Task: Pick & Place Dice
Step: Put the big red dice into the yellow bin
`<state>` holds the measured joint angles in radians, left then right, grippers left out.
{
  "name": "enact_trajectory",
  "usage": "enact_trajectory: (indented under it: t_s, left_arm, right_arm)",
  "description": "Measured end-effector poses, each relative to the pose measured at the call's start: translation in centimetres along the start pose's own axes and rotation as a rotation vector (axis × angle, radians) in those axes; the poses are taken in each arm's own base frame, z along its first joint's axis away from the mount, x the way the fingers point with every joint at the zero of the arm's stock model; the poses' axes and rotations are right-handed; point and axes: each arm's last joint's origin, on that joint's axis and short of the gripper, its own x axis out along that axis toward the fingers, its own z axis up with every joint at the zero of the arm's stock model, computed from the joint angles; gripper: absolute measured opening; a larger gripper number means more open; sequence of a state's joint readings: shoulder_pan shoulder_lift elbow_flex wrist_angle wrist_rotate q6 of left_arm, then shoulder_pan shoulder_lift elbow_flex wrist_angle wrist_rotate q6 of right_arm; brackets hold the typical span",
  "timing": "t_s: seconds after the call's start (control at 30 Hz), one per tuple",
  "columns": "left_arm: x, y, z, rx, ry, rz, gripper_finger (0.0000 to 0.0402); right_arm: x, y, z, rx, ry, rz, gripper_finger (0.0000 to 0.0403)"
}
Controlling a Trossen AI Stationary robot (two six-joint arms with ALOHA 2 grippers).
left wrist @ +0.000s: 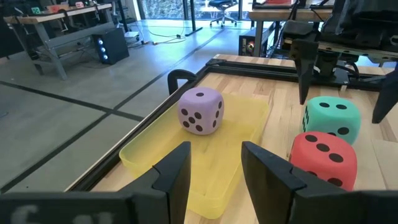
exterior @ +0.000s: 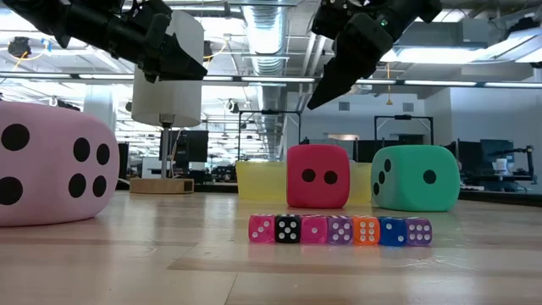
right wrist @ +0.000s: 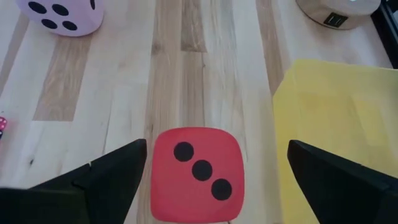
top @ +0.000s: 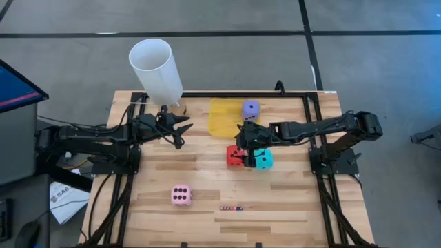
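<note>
The purple die point(top: 251, 109) sits inside the yellow tray point(top: 222, 118) at the table's far middle. The red die point(top: 236, 156) and the cyan die point(top: 263, 160) rest side by side on the wood just in front of the tray. The pink die point(top: 181, 195) rests alone toward the near left. My right gripper point(right wrist: 216, 146) hangs open above the red die point(right wrist: 194, 174), slanting down, one finger on each side and clear of it. My left gripper point(left wrist: 214, 165) hovers left of the tray, pointing toward it, open with nothing between its fingers.
A white cylinder point(top: 157, 69) stands on a small wooden base at the far left, just behind my left gripper. A row of tiny dice point(top: 232, 207) lies near the front edge. Dark frame rails point(top: 311, 103) run along the table's sides and far edge.
</note>
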<state>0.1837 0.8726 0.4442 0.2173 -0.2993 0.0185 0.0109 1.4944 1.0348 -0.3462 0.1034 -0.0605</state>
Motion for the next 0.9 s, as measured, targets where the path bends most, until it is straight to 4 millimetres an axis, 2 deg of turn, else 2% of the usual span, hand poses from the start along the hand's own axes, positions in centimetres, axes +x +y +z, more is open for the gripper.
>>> enact_trajectory:
  t_s: [0.13,0.43,0.57,0.9]
  left_arm:
    - [0.0,0.0,0.0,0.000,0.000,0.000,0.0132]
    - [0.0,0.0,-0.1,0.003,0.009,-0.002,0.0132]
    - [0.0,0.0,-0.2,0.005,0.015,-0.002,0.0132]
    - [0.0,0.0,-0.1,0.004,0.015,-0.002,0.0132]
  right_arm:
    - [0.3,-0.2,0.0,0.005,0.001,-0.005,0.0386]
    - [4.2,-0.1,-1.1,-0.040,0.106,0.000,0.0386]
    - [4.7,-0.1,-0.6,-0.036,0.118,0.054,0.0386]
    - [5.8,-0.7,-1.3,0.003,0.183,0.110,0.0386]
